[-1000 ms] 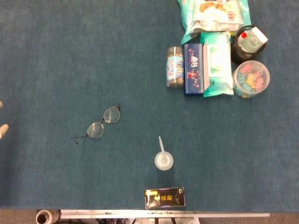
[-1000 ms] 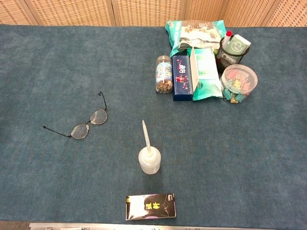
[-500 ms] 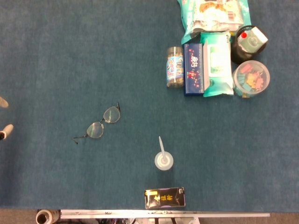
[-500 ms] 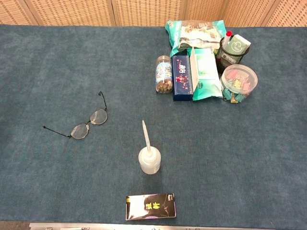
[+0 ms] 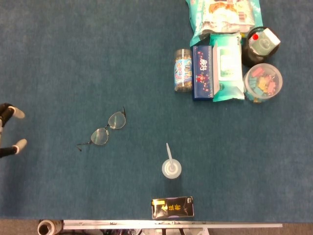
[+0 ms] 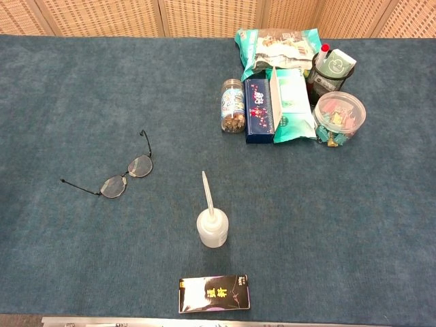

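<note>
My left hand (image 5: 9, 131) shows only at the left edge of the head view: dark fingers with pale tips, spread apart and holding nothing. It hovers well to the left of a pair of thin-rimmed glasses (image 5: 104, 129) (image 6: 120, 175) lying on the blue cloth. A small white squeeze bottle with a long nozzle (image 5: 171, 166) (image 6: 212, 223) stands near the front middle. A black box with gold writing (image 5: 172, 207) (image 6: 214, 293) lies at the front edge. My right hand is out of both views.
At the back right sit a snack bag (image 5: 221, 14), a small printed jar (image 5: 183, 69), a dark blue box (image 5: 202, 72), a teal wipes pack (image 5: 228, 66), a clear tub of clips (image 5: 263, 82) and a dark open cup holding a red-capped pen and a small box. A tape roll (image 5: 48, 227) lies below the table edge.
My left hand has come further into the head view from the left edge, moving right toward the glasses. Everything on the table stays put.
</note>
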{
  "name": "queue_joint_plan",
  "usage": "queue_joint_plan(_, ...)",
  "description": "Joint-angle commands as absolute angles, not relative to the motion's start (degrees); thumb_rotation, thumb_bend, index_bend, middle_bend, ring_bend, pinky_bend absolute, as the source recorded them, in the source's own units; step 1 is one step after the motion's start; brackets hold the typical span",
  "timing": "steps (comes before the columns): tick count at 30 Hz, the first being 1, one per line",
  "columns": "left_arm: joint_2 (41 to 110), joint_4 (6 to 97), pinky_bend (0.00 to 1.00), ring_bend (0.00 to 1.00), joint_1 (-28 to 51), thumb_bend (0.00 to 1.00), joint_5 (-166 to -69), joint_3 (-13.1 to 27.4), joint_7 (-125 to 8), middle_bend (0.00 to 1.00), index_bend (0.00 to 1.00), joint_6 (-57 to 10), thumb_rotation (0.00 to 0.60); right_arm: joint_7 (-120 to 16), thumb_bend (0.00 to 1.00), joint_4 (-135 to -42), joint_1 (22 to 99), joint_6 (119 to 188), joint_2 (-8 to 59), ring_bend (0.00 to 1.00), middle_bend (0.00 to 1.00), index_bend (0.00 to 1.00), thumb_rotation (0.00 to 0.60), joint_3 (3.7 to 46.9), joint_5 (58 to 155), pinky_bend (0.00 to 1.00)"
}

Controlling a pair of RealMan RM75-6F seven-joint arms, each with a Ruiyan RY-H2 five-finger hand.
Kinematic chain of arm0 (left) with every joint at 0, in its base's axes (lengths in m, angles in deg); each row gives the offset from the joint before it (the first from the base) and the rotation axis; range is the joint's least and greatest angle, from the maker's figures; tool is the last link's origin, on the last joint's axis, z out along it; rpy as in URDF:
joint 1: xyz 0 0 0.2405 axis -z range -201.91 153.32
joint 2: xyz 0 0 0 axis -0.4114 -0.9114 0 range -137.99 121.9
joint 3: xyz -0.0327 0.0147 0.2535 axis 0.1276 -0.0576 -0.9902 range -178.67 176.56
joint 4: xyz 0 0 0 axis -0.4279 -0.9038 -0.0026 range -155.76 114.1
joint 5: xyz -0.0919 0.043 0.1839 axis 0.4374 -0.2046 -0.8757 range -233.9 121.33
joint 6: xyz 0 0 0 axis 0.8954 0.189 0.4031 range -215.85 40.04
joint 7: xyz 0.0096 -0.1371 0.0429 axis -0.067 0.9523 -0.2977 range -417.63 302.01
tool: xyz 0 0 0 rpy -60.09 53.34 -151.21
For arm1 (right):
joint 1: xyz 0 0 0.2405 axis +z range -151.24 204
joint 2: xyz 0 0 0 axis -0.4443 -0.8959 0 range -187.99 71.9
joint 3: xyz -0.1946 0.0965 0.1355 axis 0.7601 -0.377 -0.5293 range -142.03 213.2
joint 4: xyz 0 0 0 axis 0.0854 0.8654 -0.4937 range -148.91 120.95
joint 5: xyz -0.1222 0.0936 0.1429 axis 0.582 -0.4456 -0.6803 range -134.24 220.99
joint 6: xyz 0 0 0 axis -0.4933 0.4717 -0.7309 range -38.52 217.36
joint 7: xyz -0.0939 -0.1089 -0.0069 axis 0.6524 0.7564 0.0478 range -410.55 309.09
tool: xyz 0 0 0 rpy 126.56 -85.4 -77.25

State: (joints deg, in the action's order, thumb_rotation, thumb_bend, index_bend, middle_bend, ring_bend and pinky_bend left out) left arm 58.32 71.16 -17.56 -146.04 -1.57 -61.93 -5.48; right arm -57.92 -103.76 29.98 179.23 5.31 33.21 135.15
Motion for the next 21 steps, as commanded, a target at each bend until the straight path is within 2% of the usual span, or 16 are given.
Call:
queue_joint_plan(1,57.86,71.84,0.63,0.36,-17.39,0.02,-146.75,-2.41,-62.93,0.32,0.31,-6.23,0.600,-58.50,0.52,-103.64,29.95,179.44,5.16,0.32,0.45,0.56,0.600,32.94,134.99,0.30)
queue_joint_plan(4,57.56,72.40,0.61,0.28,-17.36,0.02,-147.52,-2.97,-64.28,0.24,0.22,-6.38,0.600,-59.09,0.52,-103.55,29.97,179.48,5.03,0.32,0.45,0.56,0.600,32.80,134.92,0.30)
queue_joint_plan(9,57.21,72.72,0.55,0.20,-17.15,0.02,-149.44,-3.90,-63.11,0.15,0.13,-6.33,0.600,-59.62,0.52,-103.48,30.14,178.95,4.78,0.32,0.45,0.56,0.600,32.72,134.59,0.30)
queue_joint_plan(15,54.22,74.89,0.51,0.18,-15.79,0.02,-151.66,-6.57,-58.36,0.10,0.09,-9.78,0.600,-59.80,0.52,-103.50,30.14,178.79,4.67,0.32,0.45,0.56,0.600,32.57,134.25,0.30)
queue_joint_plan(21,53.51,75.98,0.50,0.17,-15.27,0.02,-152.85,-7.52,-58.03,0.08,0.07,-10.78,0.600,-59.84,0.52,-103.53,30.10,178.78,4.64,0.32,0.45,0.56,0.600,32.64,134.35,0.30)
